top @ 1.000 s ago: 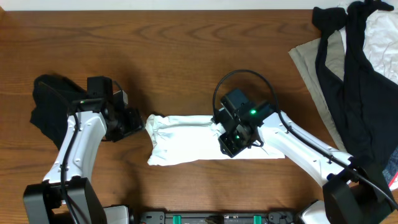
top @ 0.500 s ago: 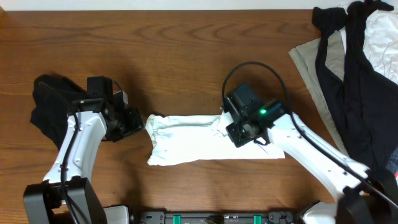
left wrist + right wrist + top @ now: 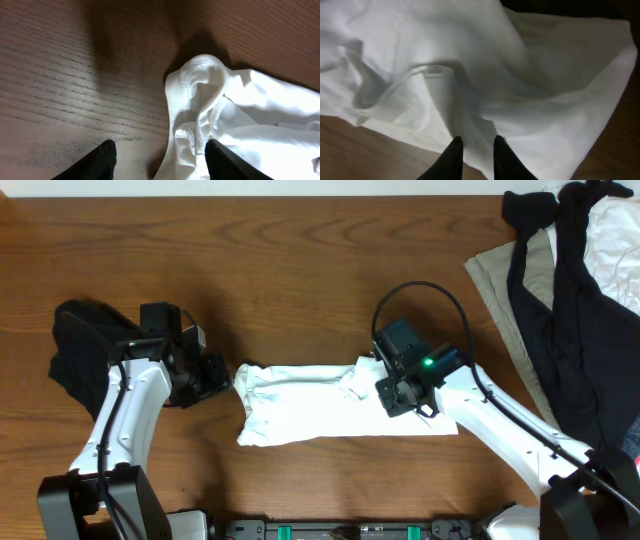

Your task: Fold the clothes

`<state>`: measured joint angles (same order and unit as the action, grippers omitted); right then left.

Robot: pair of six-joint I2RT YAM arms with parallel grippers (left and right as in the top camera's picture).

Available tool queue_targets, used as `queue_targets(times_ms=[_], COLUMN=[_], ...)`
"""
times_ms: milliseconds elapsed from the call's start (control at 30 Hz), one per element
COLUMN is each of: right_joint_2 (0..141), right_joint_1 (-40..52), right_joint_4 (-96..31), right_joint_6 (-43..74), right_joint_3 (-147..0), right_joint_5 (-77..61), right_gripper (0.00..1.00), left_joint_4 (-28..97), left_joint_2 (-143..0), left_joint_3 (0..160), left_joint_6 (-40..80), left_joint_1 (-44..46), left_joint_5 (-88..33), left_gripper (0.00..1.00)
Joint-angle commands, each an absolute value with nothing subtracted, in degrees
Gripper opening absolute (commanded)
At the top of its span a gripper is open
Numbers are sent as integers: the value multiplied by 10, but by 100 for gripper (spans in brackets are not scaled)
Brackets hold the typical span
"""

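White T-shirt [image 3: 340, 405] is laid at the table's centre, near the front edge, and is folded into a long narrow strip. Soft matte cotton, creased. A stitched hem [image 3: 186, 85] curled into a loop is seen at its left end. Table [image 3: 300, 260] is dark brown wood with visible grain.

Right gripper [image 3: 475, 150] is set over the strip's right half. Its black fingers are drawn close together and the white fabric is below them. Left gripper [image 3: 160, 160] is held just beside the shirt's left end with fingers spread and nothing between them.

A crumpled black garment [image 3: 70, 345] is lying under the left arm at the table's left side. A heap is piled at the far right: beige piece [image 3: 495, 280], draped black piece [image 3: 560, 300], wrinkled white piece [image 3: 615, 230], well apart from the shirt.
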<state>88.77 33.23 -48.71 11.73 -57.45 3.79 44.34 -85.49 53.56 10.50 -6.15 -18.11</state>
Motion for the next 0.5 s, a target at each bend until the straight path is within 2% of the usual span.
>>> queue_targets(times_ms=[0,133,467], right_joint_2=[893,893,912], right_joint_1=[326,326,327], right_joint_4=[-484,-478,-446], right_joint_6=[151,183,181], right_joint_3=[-562,-552,-537], right_joint_5=[80,107,74], right_gripper=[20,20,17], left_joint_4=[444,444,443], left_joint_2=[-854,-854,-854], left_joint_3=[537,537,535], left_joint_6=[103,103,103], left_joint_1=[-60,-60,-60], left_joint_5=[-188,-188,-188], left_gripper=[59,59,59])
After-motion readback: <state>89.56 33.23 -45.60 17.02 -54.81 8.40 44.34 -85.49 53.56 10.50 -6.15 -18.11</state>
